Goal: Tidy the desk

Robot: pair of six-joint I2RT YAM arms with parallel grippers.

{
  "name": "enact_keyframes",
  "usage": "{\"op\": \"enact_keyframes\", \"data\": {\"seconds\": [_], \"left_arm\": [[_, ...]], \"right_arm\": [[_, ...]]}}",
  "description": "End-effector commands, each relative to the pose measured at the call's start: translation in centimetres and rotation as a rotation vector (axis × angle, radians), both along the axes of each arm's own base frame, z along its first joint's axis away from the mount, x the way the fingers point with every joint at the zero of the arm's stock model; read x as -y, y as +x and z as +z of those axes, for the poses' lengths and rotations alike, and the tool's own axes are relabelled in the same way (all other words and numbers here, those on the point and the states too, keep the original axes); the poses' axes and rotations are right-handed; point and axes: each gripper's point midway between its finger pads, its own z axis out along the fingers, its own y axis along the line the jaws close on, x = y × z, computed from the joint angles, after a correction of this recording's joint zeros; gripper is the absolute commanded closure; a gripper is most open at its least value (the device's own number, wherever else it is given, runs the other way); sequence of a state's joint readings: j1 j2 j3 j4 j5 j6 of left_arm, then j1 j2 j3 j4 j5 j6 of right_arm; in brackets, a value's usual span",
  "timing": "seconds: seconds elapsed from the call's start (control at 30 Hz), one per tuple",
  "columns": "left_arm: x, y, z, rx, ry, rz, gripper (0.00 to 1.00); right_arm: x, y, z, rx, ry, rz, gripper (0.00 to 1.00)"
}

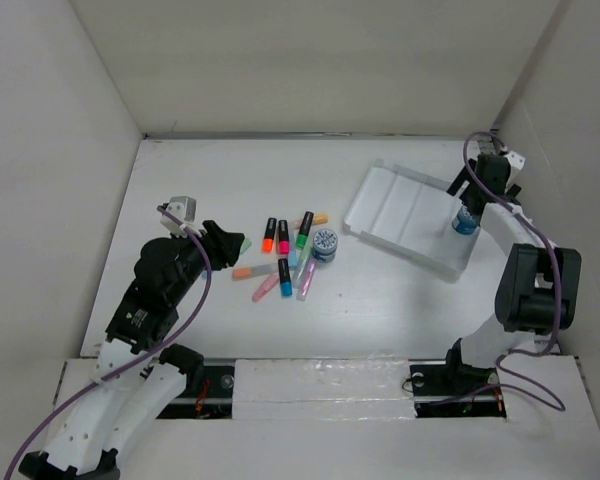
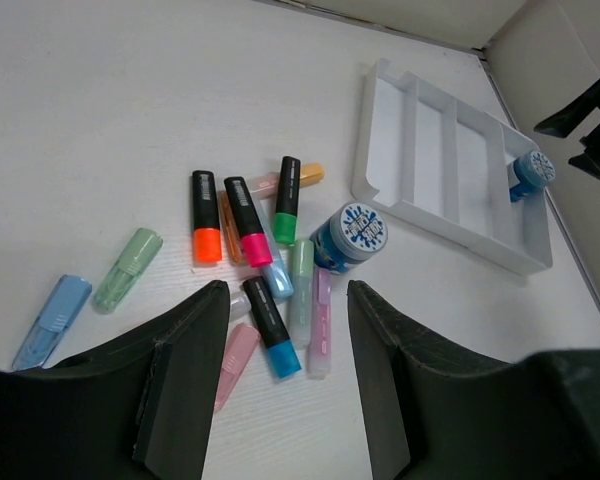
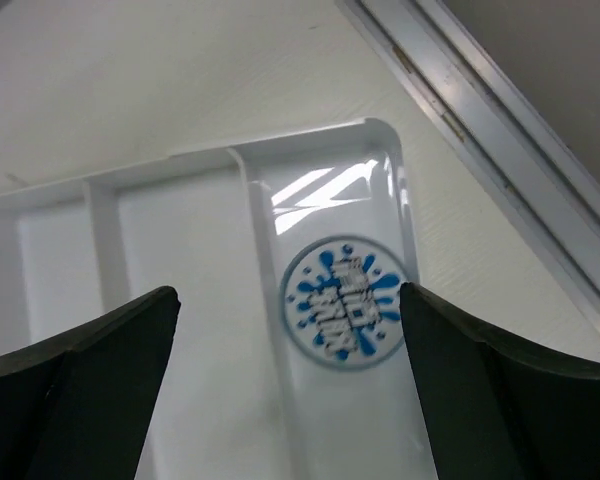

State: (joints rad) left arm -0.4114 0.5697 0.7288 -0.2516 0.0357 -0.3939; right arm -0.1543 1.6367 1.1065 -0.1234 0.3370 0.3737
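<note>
Counter (image 1: 400, 310): matte white and flat. It spans the whole floor of the cell, from the arm bases to the far wall.
Enclosure: white wall panels (image 1: 60, 150) on the left, far and right sides.
Edges: a thin metal rail (image 1: 310, 134) runs along the far edge.
Open room: the widest bare stretch lies between the highlighters (image 1: 283, 255) and the far rail.
Tray (image 1: 395, 210): white and compartmented, set askew at far right, close to the right wall.
Tray contents: one blue-lidded jar (image 1: 465, 222) stands upright in the end compartment nearest that wall.
Loose items: the highlighters are heaped mid-counter. A second jar (image 1: 325, 244) sits just beside the heap's right edge.
Left gripper (image 1: 225, 240): released, fingers spread and holding nothing, at the heap's left side.
Right gripper (image 3: 288, 295): released, fingers wide apart above the jar in the tray and not clamped on it.
</note>
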Motion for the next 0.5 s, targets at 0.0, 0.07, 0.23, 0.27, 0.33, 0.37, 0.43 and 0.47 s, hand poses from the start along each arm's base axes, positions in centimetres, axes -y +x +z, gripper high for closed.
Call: {"op": "enact_keyframes", "data": {"seconds": [0.0, 0.07, 0.23, 0.27, 0.33, 0.37, 0.43, 0.47], "left_arm": [[0.1, 0.2, 0.8, 0.027, -0.005, 0.003, 0.54], [0.0, 0.2, 0.8, 0.027, -0.008, 0.006, 0.53], [-0.3, 0.1, 1.1, 0.035, -0.01, 0.022, 0.53], [-0.3, 0.1, 1.1, 0.036, -0.012, 0.022, 0.53], [-0.3, 0.1, 1.0, 0.036, -0.012, 0.02, 0.53], [-0.3, 0.1, 1.0, 0.036, -0.012, 0.02, 0.53], [-0.3, 0.1, 1.2, 0.04, -0.014, 0.019, 0.53], [-0.2, 0.1, 1.1, 0.037, -0.013, 0.017, 0.53]], "right_arm": [[-4.0, -0.3, 6.0, 0.161, -0.032, 0.068, 0.04], [-8.8, -0.3, 7.6, 0.241, -0.001, 0.223, 0.41], [-27.1, -4.9, 6.3, 0.255, 0.091, 0.742, 0.89], [-29.2, -6.0, 5.7, 0.224, 0.082, 0.81, 0.7], [-34.4, -8.8, 4.1, 0.159, 0.061, 0.961, 0.45], [-35.2, -9.7, 3.5, 0.102, 0.022, 0.983, 0.28], [-37.7, -11.3, 1.6, 0.03, -0.025, 1.044, 0.16], [-38.0, -11.2, 1.4, 0.017, -0.06, 1.032, 0.1]]}}
